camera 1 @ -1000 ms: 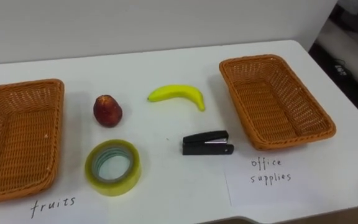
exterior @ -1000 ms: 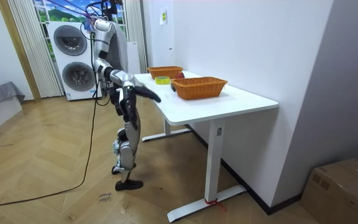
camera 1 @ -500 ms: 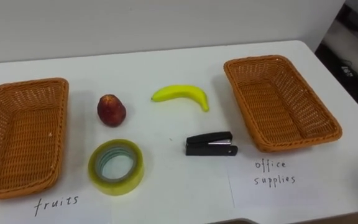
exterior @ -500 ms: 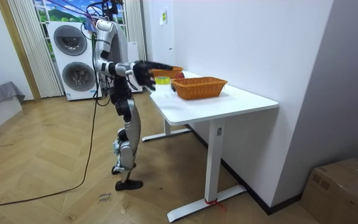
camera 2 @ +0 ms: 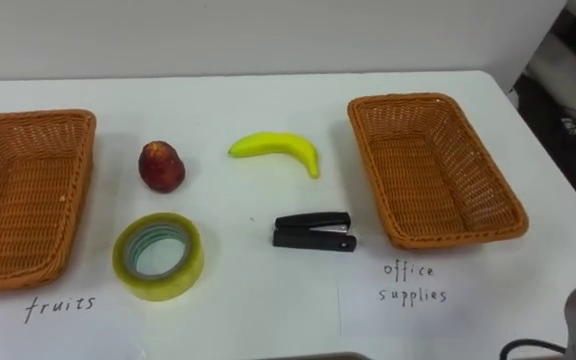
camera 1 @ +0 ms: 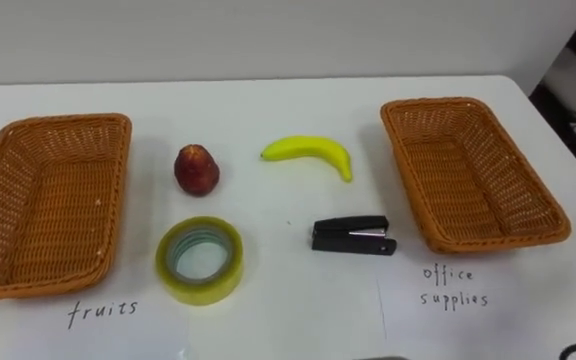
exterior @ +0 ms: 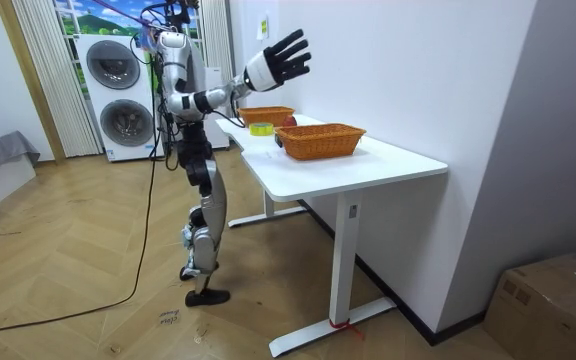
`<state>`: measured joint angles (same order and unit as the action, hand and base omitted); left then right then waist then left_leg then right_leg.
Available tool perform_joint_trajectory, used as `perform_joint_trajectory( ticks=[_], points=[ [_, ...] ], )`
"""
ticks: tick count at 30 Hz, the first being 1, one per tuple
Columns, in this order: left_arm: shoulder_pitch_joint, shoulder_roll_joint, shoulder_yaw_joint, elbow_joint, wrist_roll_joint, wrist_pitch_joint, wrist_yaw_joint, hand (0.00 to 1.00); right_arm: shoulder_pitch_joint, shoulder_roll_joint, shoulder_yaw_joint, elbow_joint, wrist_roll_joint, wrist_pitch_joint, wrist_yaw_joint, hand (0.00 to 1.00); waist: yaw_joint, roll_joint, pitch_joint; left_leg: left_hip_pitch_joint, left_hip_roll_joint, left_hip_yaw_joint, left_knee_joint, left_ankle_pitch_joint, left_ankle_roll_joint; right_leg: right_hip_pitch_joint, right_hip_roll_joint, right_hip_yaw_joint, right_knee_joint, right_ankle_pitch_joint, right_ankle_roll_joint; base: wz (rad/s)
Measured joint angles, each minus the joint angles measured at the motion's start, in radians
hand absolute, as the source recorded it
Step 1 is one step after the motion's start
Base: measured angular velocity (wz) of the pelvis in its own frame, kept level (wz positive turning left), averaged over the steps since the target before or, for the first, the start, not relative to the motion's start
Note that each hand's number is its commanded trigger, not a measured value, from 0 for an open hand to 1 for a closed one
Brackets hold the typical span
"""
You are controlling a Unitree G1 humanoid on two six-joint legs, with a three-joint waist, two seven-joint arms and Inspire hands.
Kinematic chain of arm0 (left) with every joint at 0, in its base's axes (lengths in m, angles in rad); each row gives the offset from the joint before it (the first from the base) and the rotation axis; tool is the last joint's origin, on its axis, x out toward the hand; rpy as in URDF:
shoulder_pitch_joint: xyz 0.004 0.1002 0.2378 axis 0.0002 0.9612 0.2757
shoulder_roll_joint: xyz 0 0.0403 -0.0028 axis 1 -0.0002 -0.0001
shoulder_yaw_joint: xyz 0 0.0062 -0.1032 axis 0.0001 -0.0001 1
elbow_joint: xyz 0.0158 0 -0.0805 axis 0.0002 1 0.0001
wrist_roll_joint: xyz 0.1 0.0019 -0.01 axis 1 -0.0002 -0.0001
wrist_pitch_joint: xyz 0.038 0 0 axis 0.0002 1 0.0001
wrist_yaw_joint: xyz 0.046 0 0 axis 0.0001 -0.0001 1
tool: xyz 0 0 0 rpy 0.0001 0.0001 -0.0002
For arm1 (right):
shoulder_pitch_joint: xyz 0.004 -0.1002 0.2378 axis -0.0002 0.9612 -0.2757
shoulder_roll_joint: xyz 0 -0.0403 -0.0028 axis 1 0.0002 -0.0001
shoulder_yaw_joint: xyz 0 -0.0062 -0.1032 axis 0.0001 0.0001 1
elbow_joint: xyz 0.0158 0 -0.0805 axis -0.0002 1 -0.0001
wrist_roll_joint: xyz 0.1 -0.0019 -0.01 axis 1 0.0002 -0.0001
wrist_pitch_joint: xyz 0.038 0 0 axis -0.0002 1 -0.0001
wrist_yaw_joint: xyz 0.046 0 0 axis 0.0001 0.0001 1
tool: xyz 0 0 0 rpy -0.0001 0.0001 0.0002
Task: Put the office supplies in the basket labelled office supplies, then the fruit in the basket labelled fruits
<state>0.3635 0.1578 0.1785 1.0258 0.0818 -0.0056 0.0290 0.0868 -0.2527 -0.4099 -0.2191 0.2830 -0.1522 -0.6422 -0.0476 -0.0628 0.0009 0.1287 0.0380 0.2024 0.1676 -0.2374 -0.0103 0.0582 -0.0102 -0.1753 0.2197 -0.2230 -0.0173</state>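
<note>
Right hand [exterior: 280, 58] is way up in the air in the room view. Its fingers are spread wide and it holds nothing, high over the end of the white surface [exterior: 368, 165] where the robot stands. Everything it has to sort sits below and ahead of it. The office supplies basket [exterior: 320, 140] is the one on this hand's own side.

Left eye view next. Nothing's sorted yet and both baskets are empty. The stapler [camera 1: 353, 235] is the closest thing on the hand's side, lying flat just beside the office supplies basket but not touching it. The tape roll [camera 1: 200, 260] lies flat further across, away from the hand, near the fruits basket [camera 1: 53, 200]. The red fruit [camera 1: 197, 169] and the banana [camera 1: 308, 153] sit further out, between the two baskets. A handwritten label [camera 1: 455, 285] in front of each basket says which is which.

Right eye view has the same layout. There's also a grey bit poking in at the bottom right corner. It's probably part of that right arm, but too little of it is in frame to be sure.

My read is that the stapler is the obvious first grab for this hand. To do it clean, I'd keep the fingers open on the way down and come in from straight above. Then close across the stapler's narrow sides rather than end to end, so it doesn't skate on the slick top. After that, lift it high enough to clear the wicker rim and let go low inside the basket so it doesn't bounce out.
</note>
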Motion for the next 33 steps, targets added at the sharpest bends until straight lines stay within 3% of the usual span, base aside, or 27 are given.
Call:
perform_joint_trajectory(
  ticks=[4,10,16,21,33],
  points=[
    [0.0,0.006,-0.021,0.005,0.0,0.001,-0.003,0.0,-0.029,-0.004,0.034,-0.003,-0.063,0.0,0.029,0.0,0.002,0.001,0.0045,0.001,0.0,-0.008,0.001,0.0,0.0,0.007,-0.001,-0.013,0.0,0.0,0.0,0.09],
    [-0.005,0.014,-0.03,0.007,0.001,-0.001,-0.028,0.0,-0.061,-0.038,0.104,-0.003,-0.095,0.0,0.12,0.0,0.025,0.003,0.0024,0.002,0.0,-0.013,0.001,0.0,0.0,0.009,-0.002,-0.019,0.001,0.0,0.0,0.01],
    [-0.023,0.016,-0.041,0.033,0.001,0.007,-0.047,0.0,-0.075,-0.043,0.154,-0.006,-0.22,0.002,0.204,0.0,0.033,0.005,0.0018,-0.003,0.0,-0.018,0.005,0.0,0.0,0.009,-0.006,-0.027,0.002,0.0,0.0,0.04],
    [-0.046,0.02,-0.038,0.055,0.018,0.023,-0.061,0.0,-0.084,-0.067,0.193,-0.051,-0.296,0.034,0.295,0.0,0.047,0.002,-0.0006,-0.002,0.0,-0.023,0.005,0.0,0.0,0.012,-0.006,-0.025,0.0,0.0,0.0,0.0],
    [-0.057,0.031,-0.034,0.053,0.055,0.052,-0.086,0.0,-0.084,-0.067,0.281,-0.068,-0.444,0.109,0.48,0.0,0.081,-0.009,-0.0044,-0.014,0.0,-0.047,0.017,0.0,0.0,0.012,-0.006,-0.042,-0.001,0.001,-0.001,0.03]
  ],
)
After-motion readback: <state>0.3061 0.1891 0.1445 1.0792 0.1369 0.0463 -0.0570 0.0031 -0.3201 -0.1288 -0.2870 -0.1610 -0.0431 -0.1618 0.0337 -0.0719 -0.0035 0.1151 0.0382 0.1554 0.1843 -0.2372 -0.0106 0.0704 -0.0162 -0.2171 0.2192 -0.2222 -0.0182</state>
